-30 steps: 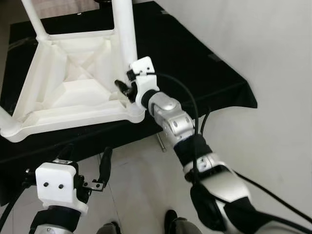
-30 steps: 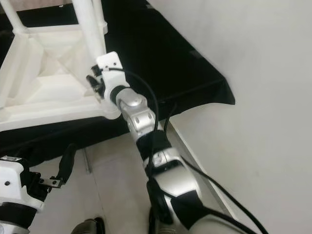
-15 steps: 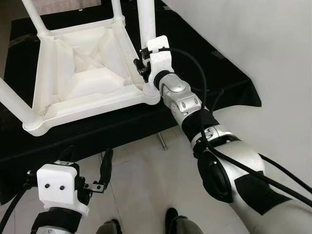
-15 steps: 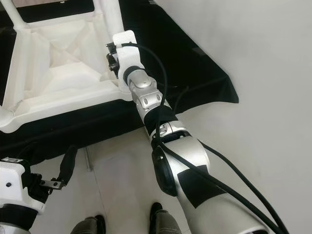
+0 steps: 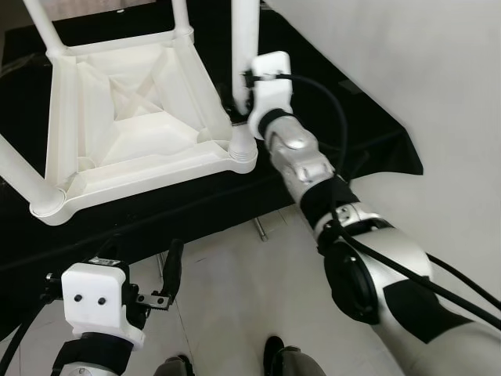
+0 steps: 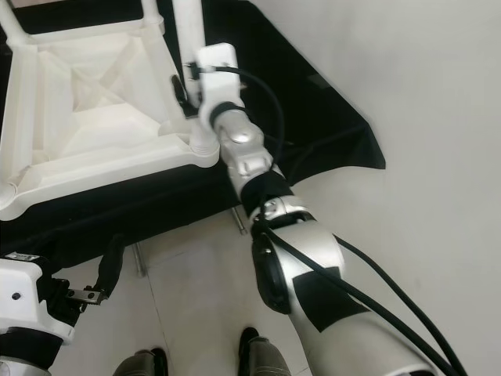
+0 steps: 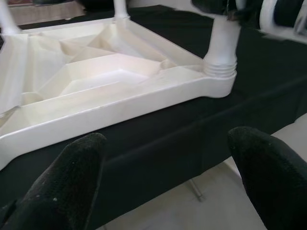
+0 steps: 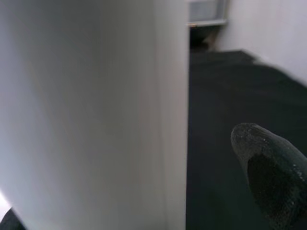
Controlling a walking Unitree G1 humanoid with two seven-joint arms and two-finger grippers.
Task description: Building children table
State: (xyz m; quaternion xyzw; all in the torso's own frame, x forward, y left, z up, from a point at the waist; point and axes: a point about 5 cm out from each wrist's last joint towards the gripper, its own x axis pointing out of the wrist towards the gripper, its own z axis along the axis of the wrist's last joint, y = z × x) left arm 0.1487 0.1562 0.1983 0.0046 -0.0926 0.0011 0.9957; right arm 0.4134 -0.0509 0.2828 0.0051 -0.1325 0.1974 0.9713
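A white moulded-plastic children's table (image 5: 129,133) lies upside down on a black cloth (image 5: 337,117), its ribbed, cross-braced underside up and smooth round legs standing from the corner sockets. The right gripper (image 5: 244,94) sits at the near-right leg (image 5: 243,47), jaws either side of the tube, not clasping it. The left gripper (image 5: 141,270) hangs low over the pale tiled floor (image 5: 227,298), jaws wide and holding nothing.

My right gripper (image 5: 244,92) has slid up the table leg (image 5: 243,47), away from the upturned tabletop (image 5: 133,117), which has swung round on the black cloth (image 5: 329,102).
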